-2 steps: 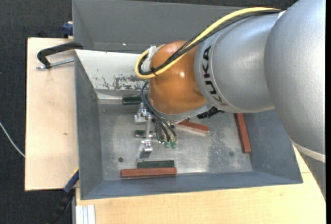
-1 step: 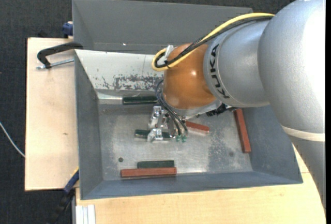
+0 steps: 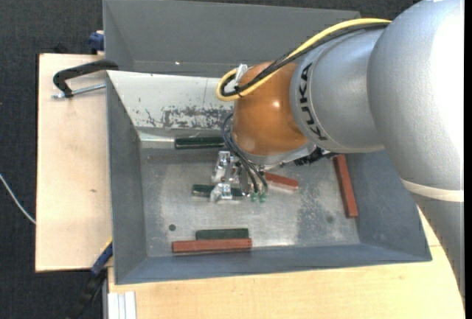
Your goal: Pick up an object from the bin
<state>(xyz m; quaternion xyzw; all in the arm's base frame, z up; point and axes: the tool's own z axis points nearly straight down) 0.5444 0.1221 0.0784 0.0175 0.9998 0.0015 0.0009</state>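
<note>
Setting: a grey metal bin [image 3: 124,185] on a light wooden tabletop, filling the middle of the frame.
My arm: the arm [image 3: 383,82] comes in from the right of the frame, and its orange cover [image 3: 265,115] hangs over the centre of the bin.
My hand: the hand [image 3: 225,188] sits just below the orange cover in the frame. It is low over the bin's floor, a little left of the floor's middle.
Hand state: I cannot tell whether it is open or closed, because the metal parts and cables bunch together there.
Nearest thing: a short dark green block [image 3: 200,191] lies flat on the floor, just left of my hand. Its right end meets the tip of the hand. I cannot tell whether it is gripped or only touched.
Right of my hand: a slim red-brown stick [image 3: 282,181] lies just beside the hand at a slight slant, with its left end under my wrist.
Behind my hand: a long dark green bar [image 3: 199,141] lies at the foot of the back wall, up and to the left, apart from the hand.
Front of the bin: a front green bar [image 3: 221,234] and a front red-brown bar [image 3: 212,244] lie side by side along the front wall, touching each other and well apart from my hand.
Right side: a right red-brown bar [image 3: 346,186] runs nearly up and down the frame near the right wall, well apart from my hand.
</note>
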